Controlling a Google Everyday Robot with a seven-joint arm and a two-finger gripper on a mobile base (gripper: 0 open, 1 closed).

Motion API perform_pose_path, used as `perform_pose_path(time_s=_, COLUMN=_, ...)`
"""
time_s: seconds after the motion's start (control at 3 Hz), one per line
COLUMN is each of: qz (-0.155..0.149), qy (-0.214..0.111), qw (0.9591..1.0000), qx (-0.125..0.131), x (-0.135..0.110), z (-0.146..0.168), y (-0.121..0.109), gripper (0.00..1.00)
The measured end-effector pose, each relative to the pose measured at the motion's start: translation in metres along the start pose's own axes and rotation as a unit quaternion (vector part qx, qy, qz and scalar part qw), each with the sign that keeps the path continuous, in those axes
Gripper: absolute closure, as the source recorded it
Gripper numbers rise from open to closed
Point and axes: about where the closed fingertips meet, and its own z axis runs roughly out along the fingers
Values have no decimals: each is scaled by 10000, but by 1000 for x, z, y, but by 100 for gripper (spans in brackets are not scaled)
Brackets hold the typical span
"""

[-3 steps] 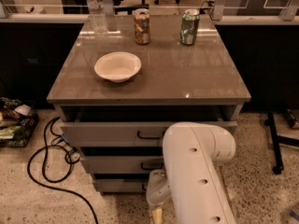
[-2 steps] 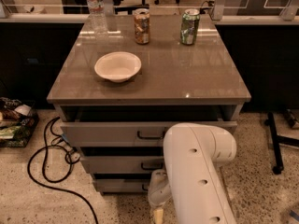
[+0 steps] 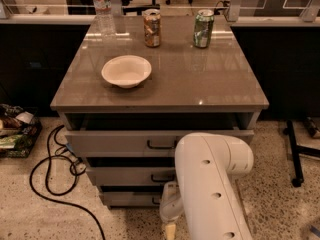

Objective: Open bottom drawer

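The bottom drawer (image 3: pixel 127 199) lies lowest under the desk (image 3: pixel 200 79), its front running left to right, with the claw (image 3: pixel 169 215) just before its middle — largely hidden behind the arm (image 3: pixel 210 184), so I cannot tell its state.

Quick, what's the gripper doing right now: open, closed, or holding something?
Gripper: cannot be told. It sits low in front of the bottom drawer, near its handle, at the picture's lower edge.
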Motion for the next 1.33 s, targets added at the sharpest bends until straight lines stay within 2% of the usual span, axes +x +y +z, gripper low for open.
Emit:
perform_pose_path(time_s=0.33, qz=0, qy=0, qw=10000, qx=0, x=0, z=0, y=0, gripper=0)
perform_pose_path(time_s=0.67, qz=0, qy=0, qw=10000, qx=0, x=0, z=0, y=0, gripper=18)
perform_pose_path(time_s=1.33, qz=-1, qy=0, qw=10000, qx=-8, x=0, z=0, y=1, gripper=64)
